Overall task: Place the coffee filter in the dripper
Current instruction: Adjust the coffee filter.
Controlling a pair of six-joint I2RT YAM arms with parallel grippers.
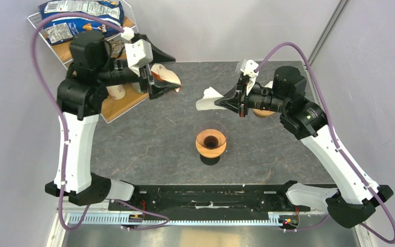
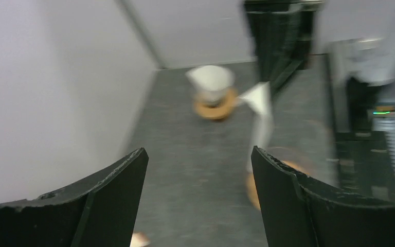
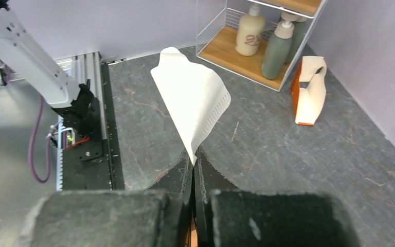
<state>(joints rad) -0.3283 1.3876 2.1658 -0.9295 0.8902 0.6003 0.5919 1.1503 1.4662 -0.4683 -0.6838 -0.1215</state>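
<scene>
**Paper filter held in the air, short of the dripper**

From above, the coffee filter (image 1: 207, 98) is seen pinched by its point in the right gripper (image 1: 218, 103), whose fingers are closed tight on the paper. It is held off the dark stone table (image 1: 149, 139), beyond the dripper (image 1: 211, 150) and not over it. The dripper is set upright near the middle of the table, its wooden collar facing up. The left gripper (image 1: 177, 74) is seen at the far left with its fingers spread wide, and an orange-and-white packet (image 1: 163, 77) shows between them. A wire rack (image 1: 36, 23) with snack bags is placed in the far left corner.

From the left wrist, the picture is blurred. The left gripper (image 2: 200, 198) is shown with its two black fingers (image 2: 108, 200) well apart and nothing between them. The filter (image 2: 259, 98) is seen as a pale triangle further off. The dripper (image 2: 253, 190) can be made out only as an orange-brown smear beside the right-hand finger. A white cone on a wooden ring (image 2: 213, 92) is seen behind the filter.

From the right wrist, the filter (image 3: 193, 103) is shown fanned out above the right gripper (image 3: 194, 167), its narrow end clamped between the closed fingers. The packet (image 3: 308, 90) is seen standing on the table, near a rack shelf (image 3: 226, 49) loaded with bottles (image 3: 250, 31).
</scene>
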